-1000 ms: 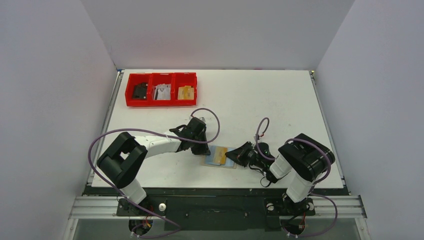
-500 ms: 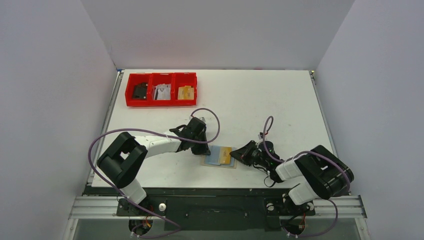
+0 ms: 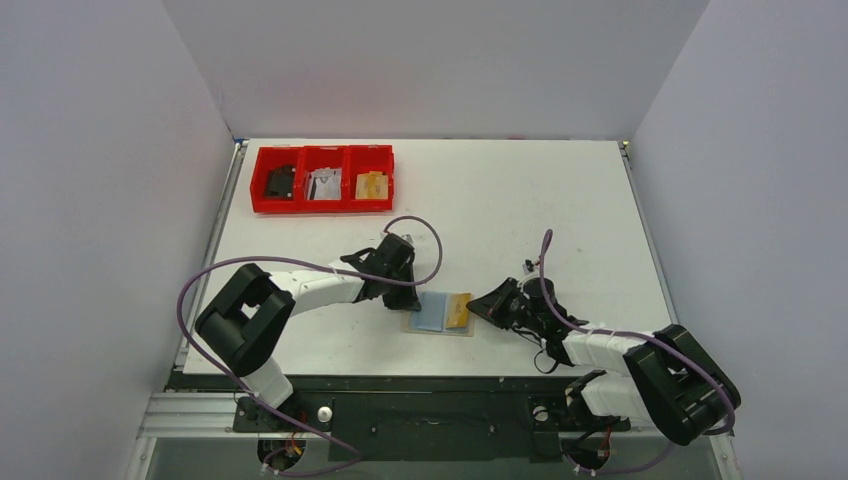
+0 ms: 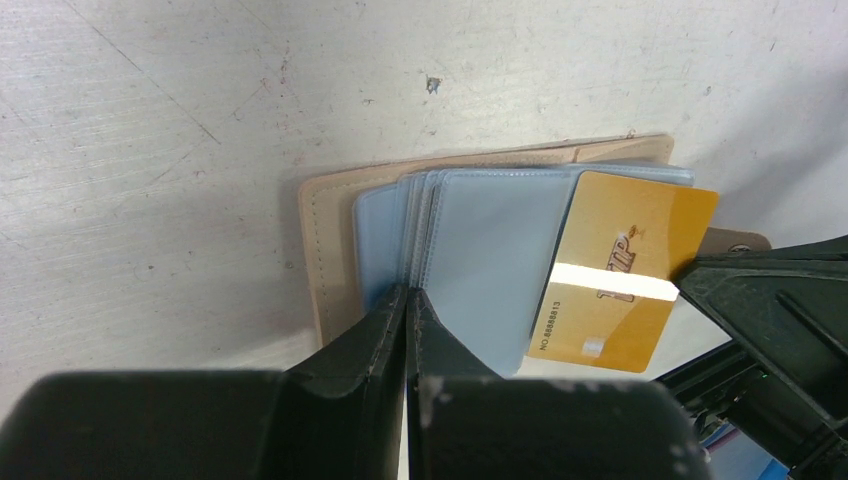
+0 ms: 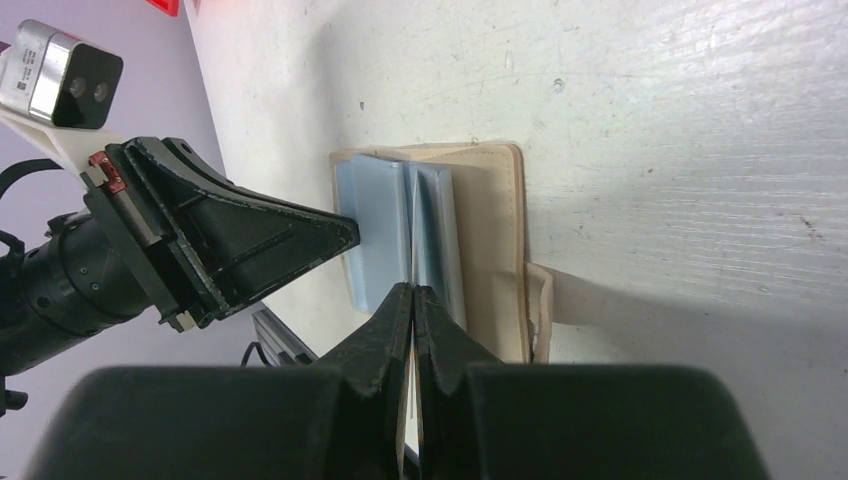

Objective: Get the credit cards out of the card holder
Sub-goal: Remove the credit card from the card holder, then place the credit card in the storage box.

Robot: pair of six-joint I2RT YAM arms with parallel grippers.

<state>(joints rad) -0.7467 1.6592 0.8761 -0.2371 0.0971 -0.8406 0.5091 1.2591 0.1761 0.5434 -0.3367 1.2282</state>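
Lying open near the bench's (image 3: 520,200) near edge, the card holder (image 4: 325,240) sits between both arms. Your left jaws press closed onto its blue sleeves (image 4: 480,250). Your right jaws pinch the gold credit card (image 4: 625,265) where it juts rightward, so pull right.

Card holder (image 4: 325,250) showing tan, leather-look, matt, with stitching round the edge; the pale blue pockets (image 4: 480,250) inside are soft see-through plastic with a dull sheen. Gold card (image 4: 640,230): glossy plastic, bright glare stripe across it. Table (image 4: 150,120) is white-painted, matt, scuffed and scratched. Left gripper (image 4: 405,295) and right gripper (image 5: 413,292), both black matt plastic, faintly grainy. Back there, the red tray (image 3: 320,206), smooth moulded plastic, slight shine
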